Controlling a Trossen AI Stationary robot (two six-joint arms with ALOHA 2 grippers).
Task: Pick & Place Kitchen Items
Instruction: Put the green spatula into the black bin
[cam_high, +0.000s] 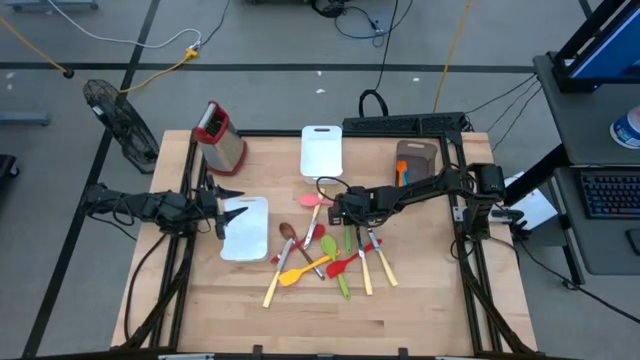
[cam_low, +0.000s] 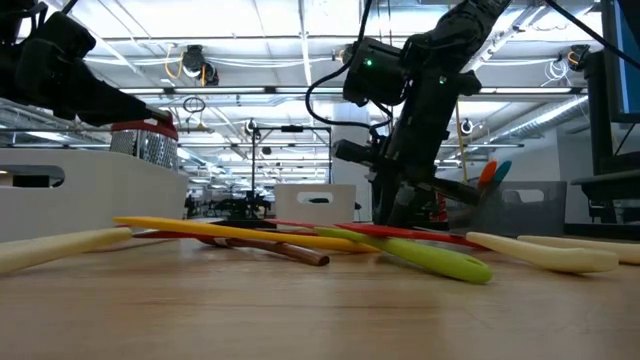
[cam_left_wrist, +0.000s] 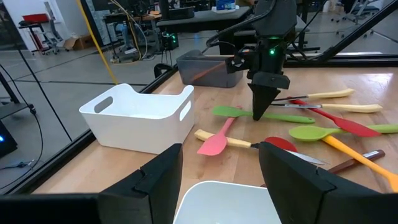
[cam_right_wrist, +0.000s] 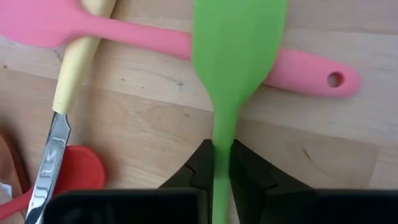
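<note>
Green spatula (cam_right_wrist: 239, 50): flat bright-green blade, thin green stem; long axis runs straight away from the right wrist, blade end farthest, crossing over a pink spatula (cam_right_wrist: 298, 65) on the wooden table (cam_right_wrist: 155, 118).
Right gripper (cam_right_wrist: 222, 163): fingers pinched on the green stem.
Left gripper (cam_left_wrist: 219, 171): half open over a white tray (cam_left_wrist: 217, 202), holding nothing.

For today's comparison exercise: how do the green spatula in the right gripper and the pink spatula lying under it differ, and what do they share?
The green spatula is green and pinched at its thin neck by the shut right gripper; the pink spatula is pink and lies free. The green spatula crosses over the pink spatula, which rests beneath on the wooden table. Only the pink spatula shows a hanging hole. Both look like smooth one-piece utensils.
</note>
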